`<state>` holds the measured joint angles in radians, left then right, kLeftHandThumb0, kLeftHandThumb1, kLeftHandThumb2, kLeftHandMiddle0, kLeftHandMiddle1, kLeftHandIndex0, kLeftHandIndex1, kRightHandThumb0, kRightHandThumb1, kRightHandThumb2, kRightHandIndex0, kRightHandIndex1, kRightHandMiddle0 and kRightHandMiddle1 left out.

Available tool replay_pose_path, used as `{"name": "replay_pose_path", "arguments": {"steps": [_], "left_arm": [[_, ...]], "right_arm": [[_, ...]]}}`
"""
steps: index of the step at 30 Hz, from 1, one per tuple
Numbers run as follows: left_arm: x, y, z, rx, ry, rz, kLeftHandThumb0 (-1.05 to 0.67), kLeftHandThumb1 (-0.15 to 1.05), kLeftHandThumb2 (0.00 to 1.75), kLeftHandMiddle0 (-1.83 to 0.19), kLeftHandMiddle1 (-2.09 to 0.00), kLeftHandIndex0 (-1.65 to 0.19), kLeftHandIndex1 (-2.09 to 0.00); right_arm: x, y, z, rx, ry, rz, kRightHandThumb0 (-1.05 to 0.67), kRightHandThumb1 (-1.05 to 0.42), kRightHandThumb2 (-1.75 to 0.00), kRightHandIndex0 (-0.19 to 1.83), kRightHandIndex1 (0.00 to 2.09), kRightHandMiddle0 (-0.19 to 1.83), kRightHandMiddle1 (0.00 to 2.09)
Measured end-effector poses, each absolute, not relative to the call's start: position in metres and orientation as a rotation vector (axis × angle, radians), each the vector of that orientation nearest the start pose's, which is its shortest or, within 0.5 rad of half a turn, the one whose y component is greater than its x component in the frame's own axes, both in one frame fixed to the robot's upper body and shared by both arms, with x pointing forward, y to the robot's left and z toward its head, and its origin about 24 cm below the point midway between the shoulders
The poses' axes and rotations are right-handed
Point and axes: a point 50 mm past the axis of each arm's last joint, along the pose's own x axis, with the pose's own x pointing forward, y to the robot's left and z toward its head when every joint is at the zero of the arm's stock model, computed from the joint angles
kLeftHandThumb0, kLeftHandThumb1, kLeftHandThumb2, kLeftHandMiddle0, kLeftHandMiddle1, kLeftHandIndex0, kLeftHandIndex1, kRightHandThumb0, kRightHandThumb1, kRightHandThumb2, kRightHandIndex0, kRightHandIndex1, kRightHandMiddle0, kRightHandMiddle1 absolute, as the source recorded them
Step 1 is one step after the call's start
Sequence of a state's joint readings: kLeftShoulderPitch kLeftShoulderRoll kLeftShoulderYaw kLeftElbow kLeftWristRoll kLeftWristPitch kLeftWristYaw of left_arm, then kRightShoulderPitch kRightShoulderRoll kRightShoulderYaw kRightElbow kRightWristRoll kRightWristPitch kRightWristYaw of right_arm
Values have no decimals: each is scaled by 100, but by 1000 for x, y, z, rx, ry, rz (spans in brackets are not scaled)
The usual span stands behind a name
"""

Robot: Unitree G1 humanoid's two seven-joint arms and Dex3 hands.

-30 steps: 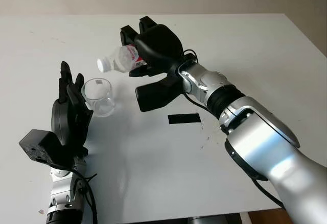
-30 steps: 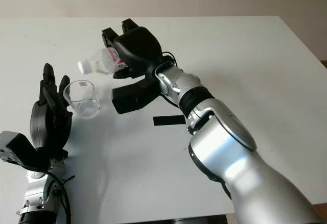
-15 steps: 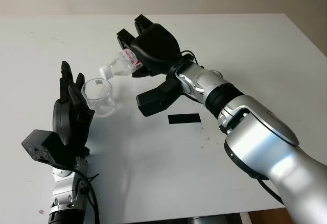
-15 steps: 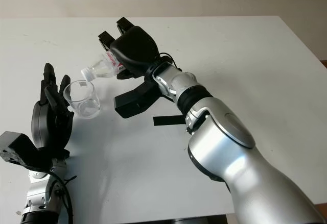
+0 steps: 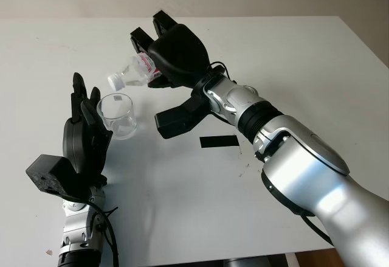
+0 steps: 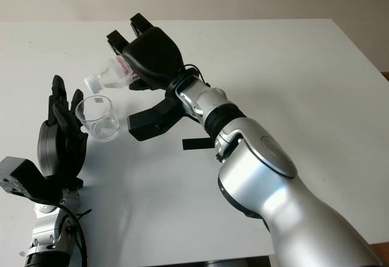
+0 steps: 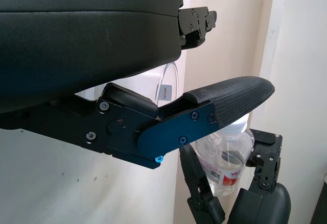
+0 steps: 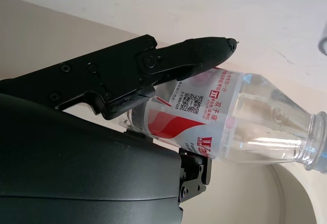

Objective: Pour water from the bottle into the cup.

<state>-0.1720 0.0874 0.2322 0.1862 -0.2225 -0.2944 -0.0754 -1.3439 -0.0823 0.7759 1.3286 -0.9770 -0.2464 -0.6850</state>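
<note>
Left eye view: our left hand [image 5: 82, 134] is held open at 8 o'clock above the table [image 5: 316, 66], just beside the cup [image 5: 118, 115], likely guarding it against tipping. At 11 o'clock, above the cup, our right hand [image 5: 173, 51] is closed around the bottle [image 5: 135, 74], tilted neck-down with its mouth over the rim, placed for pouring. A black strip [image 5: 219, 141] lies at centre

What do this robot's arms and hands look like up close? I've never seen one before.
Both hands are matte black, with chunky shells and three thick, jointed fingers held by small screws. The right hand sits on a glossy silver arm made of rounded segments, with a black ribbed band near the forearm and thin black cables at the wrist. The left hand sits on a slimmer silver forearm with black cables looping beside it.
</note>
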Motion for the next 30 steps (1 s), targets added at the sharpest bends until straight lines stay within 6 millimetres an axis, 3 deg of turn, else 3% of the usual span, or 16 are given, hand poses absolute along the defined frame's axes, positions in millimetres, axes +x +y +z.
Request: {"name": "replay_pose_path", "arguments": {"steps": [7,15,24,30], "left_arm": [[277,213,75,-131,-311,145,-88,105,83,19,-33,12,0],[277,213,75,-134,-312,143,-88,105,83,19,-34,12,0],[277,213,75,-135,-311,142,-88,105,82,19,-34,12,0],[277,213,75,-135,-311,144,-88,105,82,19,-35,12,0]], "right_arm": [[393,-10,193,-1652,-1058,139,-41,-105,-27,116,209,47,209],[391,-7,197,-1713,-1144,144,-40,-105,-26,108,209,25,203],[391,-8,196,-1760,-1182,155,-40,-105,-12,104,209,27,193],[391,-9,196,-1774,-1181,150,-40,-105,-14,103,209,28,196]]}}
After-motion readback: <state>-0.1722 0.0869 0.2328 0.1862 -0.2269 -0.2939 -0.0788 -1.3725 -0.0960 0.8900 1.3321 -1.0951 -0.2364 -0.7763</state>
